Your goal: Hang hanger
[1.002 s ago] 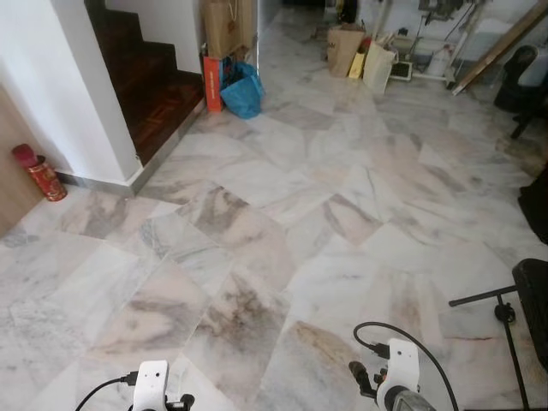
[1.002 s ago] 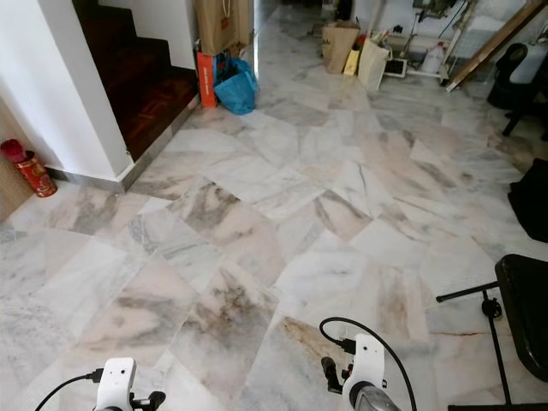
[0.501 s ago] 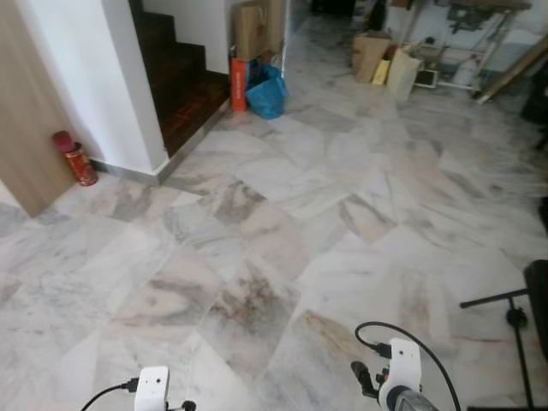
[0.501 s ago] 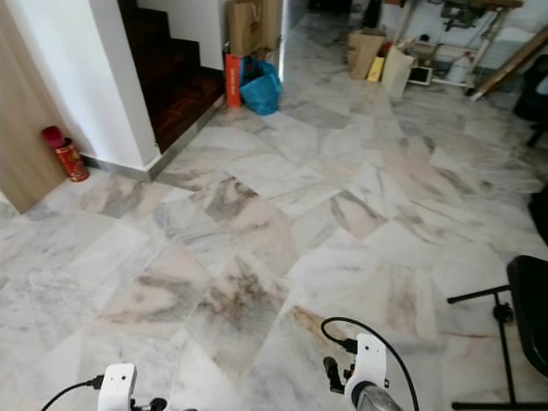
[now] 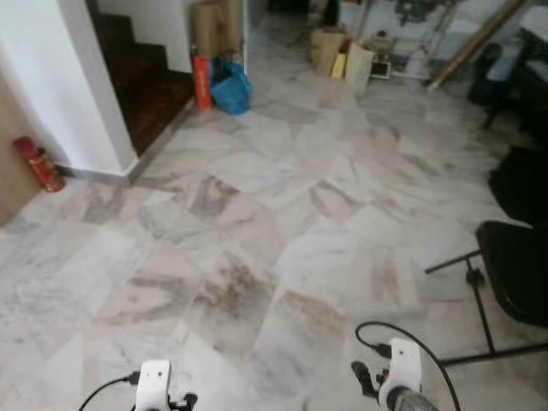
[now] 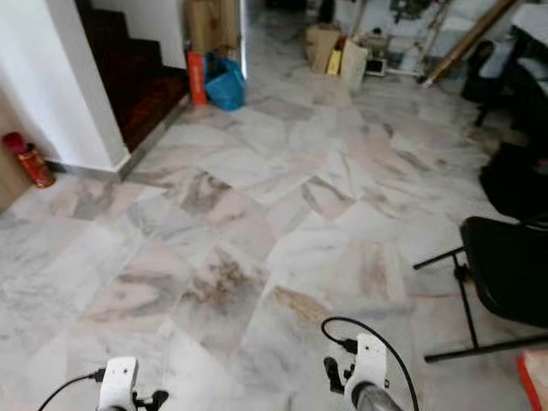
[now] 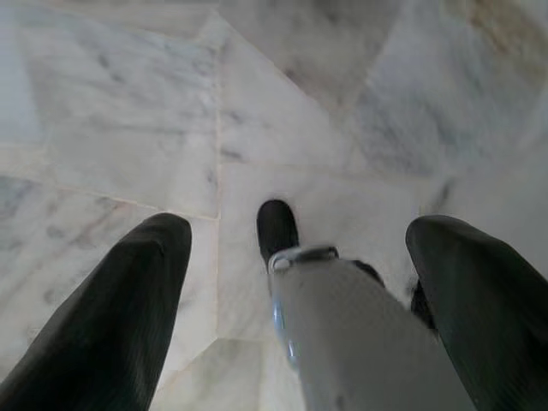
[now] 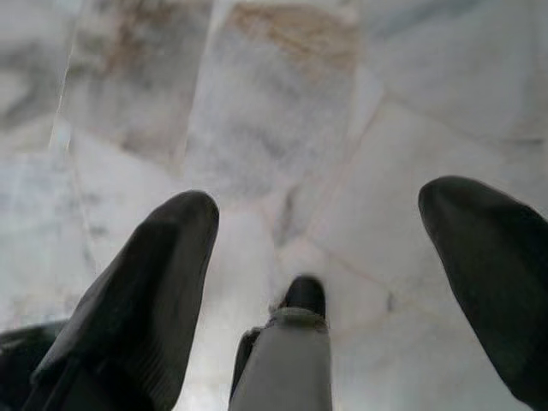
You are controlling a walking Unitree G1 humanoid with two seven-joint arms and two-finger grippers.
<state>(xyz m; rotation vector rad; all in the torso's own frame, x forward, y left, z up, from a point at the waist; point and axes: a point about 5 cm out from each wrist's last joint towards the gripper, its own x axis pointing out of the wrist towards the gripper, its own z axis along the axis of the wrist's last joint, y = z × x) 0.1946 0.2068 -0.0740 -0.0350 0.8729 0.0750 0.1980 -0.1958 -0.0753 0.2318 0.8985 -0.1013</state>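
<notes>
While both arms hang low over the marble floor [image 5: 282,257], the left gripper [image 7: 300,257] and right gripper [image 8: 317,248] hold nothing, jaws wide apart. I cannot make out a hanger anywhere. Farther off stand a black folding chair, a stairway [image 5: 145,86] and a blue bag [image 5: 229,90]. This looks like the search-and-approach step; next comes finding the hanger.

head stereo pair facing down over marble floor [image 5: 282,214], wrist cameras floorward
</notes>
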